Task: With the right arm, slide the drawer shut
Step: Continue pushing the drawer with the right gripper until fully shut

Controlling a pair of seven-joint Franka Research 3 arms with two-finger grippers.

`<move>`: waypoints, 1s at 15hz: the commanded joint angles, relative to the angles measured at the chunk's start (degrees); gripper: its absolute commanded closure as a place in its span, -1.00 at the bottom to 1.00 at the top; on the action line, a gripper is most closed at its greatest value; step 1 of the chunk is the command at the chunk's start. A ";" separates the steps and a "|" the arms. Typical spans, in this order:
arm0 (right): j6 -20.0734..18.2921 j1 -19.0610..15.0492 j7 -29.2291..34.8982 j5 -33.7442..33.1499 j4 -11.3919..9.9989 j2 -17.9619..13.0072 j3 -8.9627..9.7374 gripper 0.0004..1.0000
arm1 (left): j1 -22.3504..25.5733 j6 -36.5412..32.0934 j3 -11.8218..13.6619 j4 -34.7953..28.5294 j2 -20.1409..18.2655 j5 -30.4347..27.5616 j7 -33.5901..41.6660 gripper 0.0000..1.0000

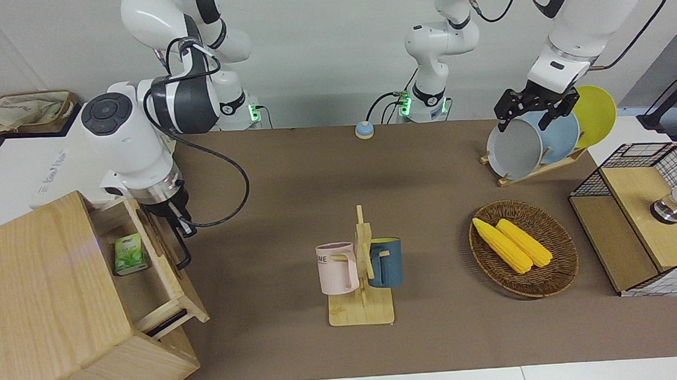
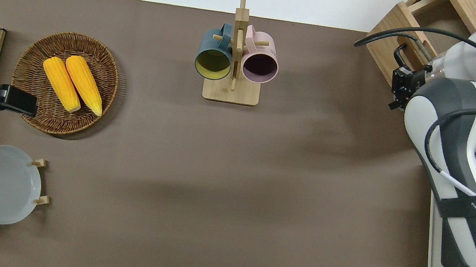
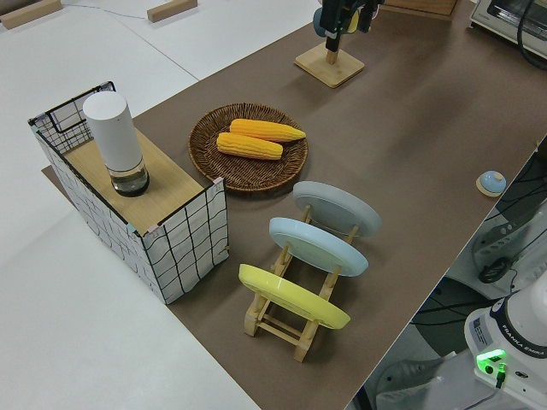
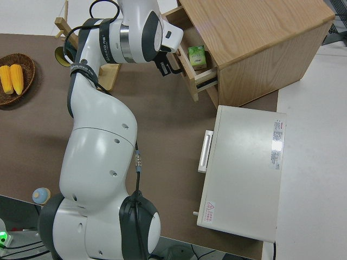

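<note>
The drawer of the pale wooden cabinet stands partly open at the right arm's end of the table. A small green box lies in it. The drawer's black loop handle is on its front panel. My right gripper is shut and presses against that front panel at the handle. The overhead view shows the gripper beside the panel, and the right side view shows the gripper at the drawer. My left arm is parked, its gripper open.
A white toaster oven stands next to the cabinet, nearer to the robots. A mug rack stands mid-table. Toward the left arm's end are a corn basket, a plate rack and a wire-mesh box. A blue bell is near the robots.
</note>
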 commanded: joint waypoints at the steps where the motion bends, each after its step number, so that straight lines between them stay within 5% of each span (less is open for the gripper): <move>1: 1.17 -2.92 -4.36 -0.99 2.27 1.39 0.79 1.00 | 0.31 -1.13 -0.41 1.40 0.65 0.98 0.51 -0.99; 10: 1.52 -7.31 -10.26 -0.99 3.33 1.83 0.79 1.00 | 0.31 -1.13 -0.41 1.40 0.65 0.98 0.51 -0.99; 15: 1.44 -6.53 -10.18 -0.99 3.33 1.92 0.79 1.00 | 0.31 -1.13 -0.41 1.49 0.65 0.98 0.51 -0.99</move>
